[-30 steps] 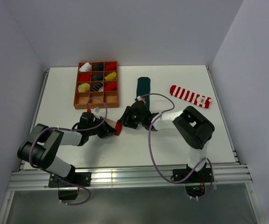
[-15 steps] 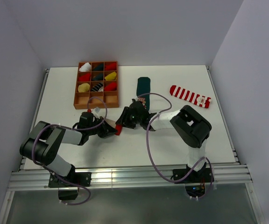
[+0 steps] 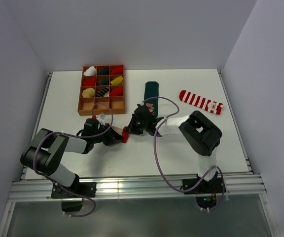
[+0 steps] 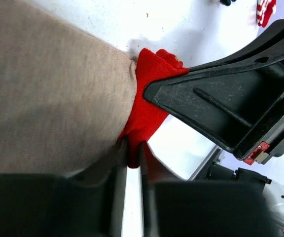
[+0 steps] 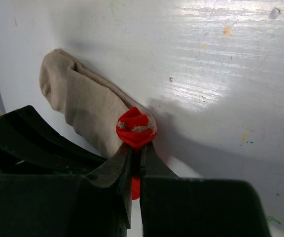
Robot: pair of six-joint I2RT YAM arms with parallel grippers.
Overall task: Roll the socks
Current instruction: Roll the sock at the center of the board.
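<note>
The beige sock (image 5: pixel 83 111) is pinched at its red toe (image 5: pixel 134 127) by left gripper (image 4: pixel 131 148) and right gripper (image 5: pixel 138 149) alike — its length laid toward the table's (image 3: pixel 181 84) left edge.

The left gripper (image 3: pixel 117 138) blocks the beige sock's (image 4: pixel 48 98) left side and the right gripper (image 3: pixel 131 129) its right. The tray (image 3: pixel 81 94) stands behind it, and the table (image 3: pixel 147 158) lies open in front.

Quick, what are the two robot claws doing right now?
Left gripper: shut on the beige sock, at its red toe.
Right gripper: shut on the same red toe.
</note>
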